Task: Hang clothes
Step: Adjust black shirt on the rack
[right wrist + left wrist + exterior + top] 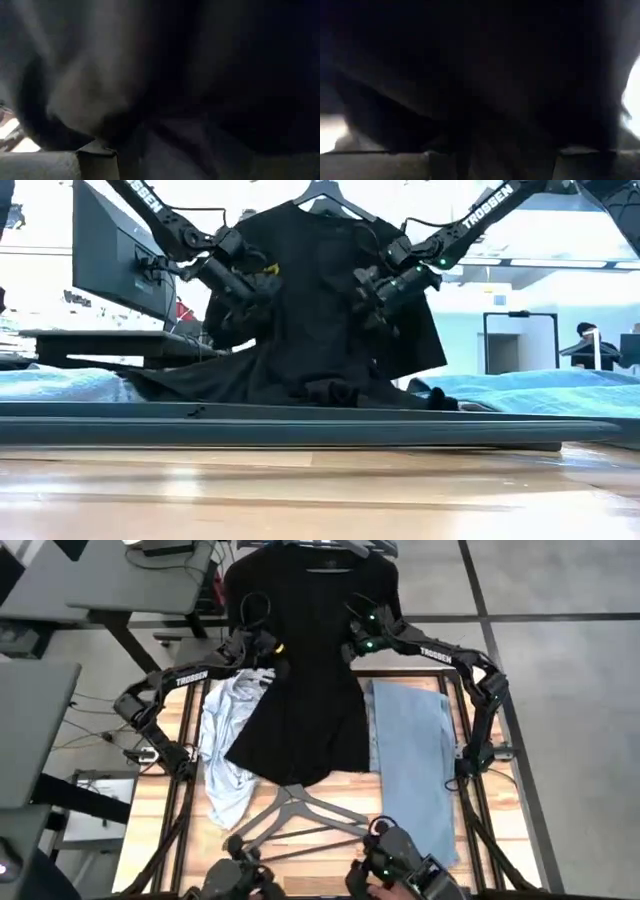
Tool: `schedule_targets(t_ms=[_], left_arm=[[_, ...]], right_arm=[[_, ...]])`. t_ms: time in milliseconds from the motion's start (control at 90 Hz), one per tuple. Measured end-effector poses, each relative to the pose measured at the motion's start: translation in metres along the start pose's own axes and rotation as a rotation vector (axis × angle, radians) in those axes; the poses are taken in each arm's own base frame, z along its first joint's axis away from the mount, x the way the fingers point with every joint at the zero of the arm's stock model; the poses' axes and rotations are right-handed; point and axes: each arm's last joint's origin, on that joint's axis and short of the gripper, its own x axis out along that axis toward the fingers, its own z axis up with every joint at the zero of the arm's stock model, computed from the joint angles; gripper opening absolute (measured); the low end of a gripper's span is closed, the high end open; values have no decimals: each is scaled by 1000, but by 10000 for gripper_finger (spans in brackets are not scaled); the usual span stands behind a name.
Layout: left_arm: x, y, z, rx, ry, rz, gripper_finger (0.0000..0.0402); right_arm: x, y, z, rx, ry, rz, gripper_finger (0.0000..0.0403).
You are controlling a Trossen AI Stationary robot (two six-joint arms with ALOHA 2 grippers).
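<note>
Black t-shirt [305, 670] is up on a hanger [322, 192] at 12 o'clock of the tabletop [160, 830], upper body lifted, hem still draped over the middle of the tabletop. Left end effector [262, 648] sits at the shirt's left side near the shoulder; right end effector [362, 640] mirrors it on the right side. Both are buried in black cloth, and both wrist views show only dark fabric, so cannot tell whether either is spread or pinching.

Pale collared shirt [225, 745] lies crumpled at 9 o'clock, partly under the t-shirt's edge. Jeans [412, 755] lie flat at 3 o'clock. Two spare hangers lie at 6 o'clock, untouched.

Step in hand, judged: seating the t-shirt on its hanger, first of three garments. Next move probably needs both shoulders squared over the hanger arms, then the hem lifted clear so it doesn't drag the pale shirt along.
</note>
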Motion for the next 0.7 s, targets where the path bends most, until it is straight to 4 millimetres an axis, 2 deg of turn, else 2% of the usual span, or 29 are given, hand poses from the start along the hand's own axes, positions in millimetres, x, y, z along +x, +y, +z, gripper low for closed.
schedule_targets(t_ms=[244, 422, 700], left_arm=[[-8, 2, 53, 192, -167, 52, 123], [-23, 11, 90, 227, -268, 102, 123], [-43, 22, 125, 286, -366, 157, 123]], right_arm=[[-12, 3, 39, -102, -266, 35, 191], [-31, 4, 71, -157, -396, 36, 191], [-63, 4, 111, -275, -533, 0, 191]])
